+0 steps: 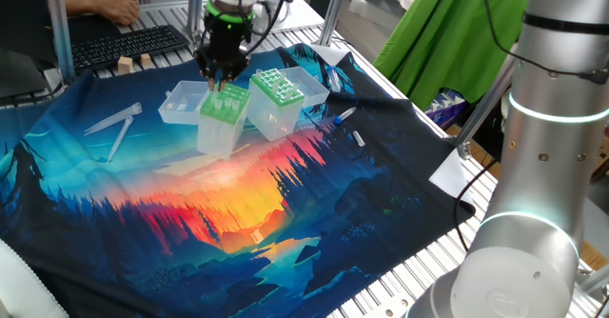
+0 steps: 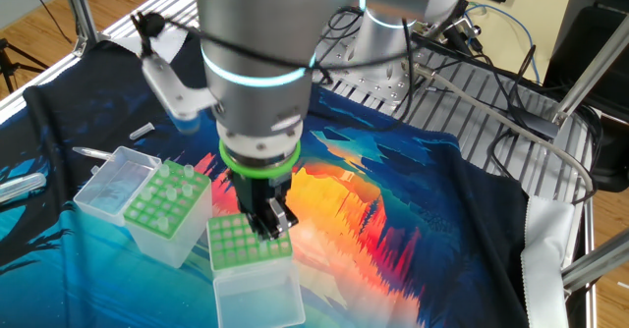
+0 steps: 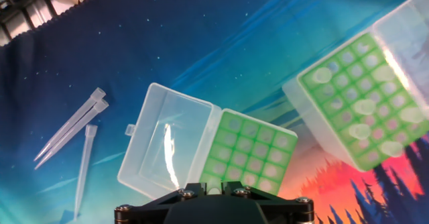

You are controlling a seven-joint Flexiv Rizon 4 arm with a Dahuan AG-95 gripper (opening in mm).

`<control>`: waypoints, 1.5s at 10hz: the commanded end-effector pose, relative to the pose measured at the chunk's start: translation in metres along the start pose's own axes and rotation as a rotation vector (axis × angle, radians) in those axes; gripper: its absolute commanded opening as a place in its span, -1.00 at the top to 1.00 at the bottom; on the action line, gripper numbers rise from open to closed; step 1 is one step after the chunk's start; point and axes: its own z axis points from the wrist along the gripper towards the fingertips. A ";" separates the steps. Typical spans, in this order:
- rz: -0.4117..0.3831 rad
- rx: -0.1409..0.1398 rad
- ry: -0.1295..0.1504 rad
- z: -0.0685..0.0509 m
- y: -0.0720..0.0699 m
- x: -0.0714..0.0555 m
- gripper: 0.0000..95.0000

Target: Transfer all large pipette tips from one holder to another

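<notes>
My gripper point(image 1: 225, 73) hangs straight over the light-green-topped holder point(image 1: 222, 109), close to its top plate point(image 2: 246, 242). In the hand view the fingers stand close together with the pale, rounded top of a large pipette tip point(image 3: 209, 181) between them; the rest of the tip is hidden. To the right of that holder point(image 3: 251, 155) stands the darker green, white-dotted holder point(image 3: 358, 103), with several tips seated in its holes point(image 1: 279, 86). Both lids are hinged open. In the other fixed view, tips stick up from the dotted holder point(image 2: 169, 202).
Three loose clear tips point(image 3: 70, 131) lie on the printed cloth left of the holders point(image 1: 114, 125). Small capped items point(image 1: 344, 116) lie to the right of the boxes. A keyboard point(image 1: 124, 42) and wooden blocks point(image 1: 133, 63) sit at the back, and the arm's base point(image 1: 533, 213) stands at the right.
</notes>
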 end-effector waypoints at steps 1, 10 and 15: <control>0.002 0.001 0.005 -0.016 0.001 0.000 1.00; -0.036 -0.019 0.047 -0.095 -0.013 -0.027 1.00; -0.130 0.013 0.036 -0.114 -0.027 -0.052 1.00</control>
